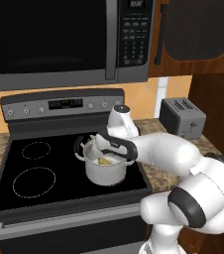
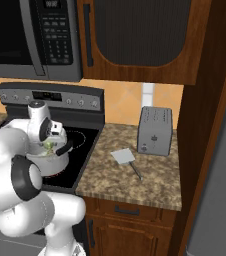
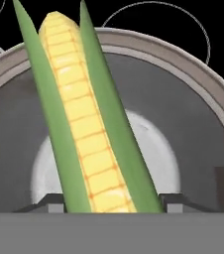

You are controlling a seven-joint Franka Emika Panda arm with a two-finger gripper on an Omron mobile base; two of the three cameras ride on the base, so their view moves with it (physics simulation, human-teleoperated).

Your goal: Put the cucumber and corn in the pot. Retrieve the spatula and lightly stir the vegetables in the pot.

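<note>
- The stove (image 1: 29, 168), black glass top with ring marks, sits under a microwave (image 1: 49, 39); a control panel runs along its back.
- The granite tabletop (image 2: 135, 175) lies just right of the stove, above wooden cabinet doors.
- The toaster (image 2: 155, 131), grey steel, stands upright at the back of the tabletop near the wall.
- The pot (image 1: 105, 171) stands on the stove's right half, near the front edge, with a dark looped handle on its left side; the arm reaches over its rim.
- The spatula (image 2: 126, 160) lies flat on the tabletop in front of the toaster, well apart from the pot, pale blade toward the stove and thin dark handle pointing toward the front edge.
- The corn (image 3: 84, 124), a yellow cob with green leaves along both sides, is inside the pot's opening, over its shiny bottom, tilted, with its near end between the claw's tips.
- The claw (image 3: 113, 203) hangs just above the pot with its tips apart on either side of the corn; whether they press on it, I cannot tell.
</note>
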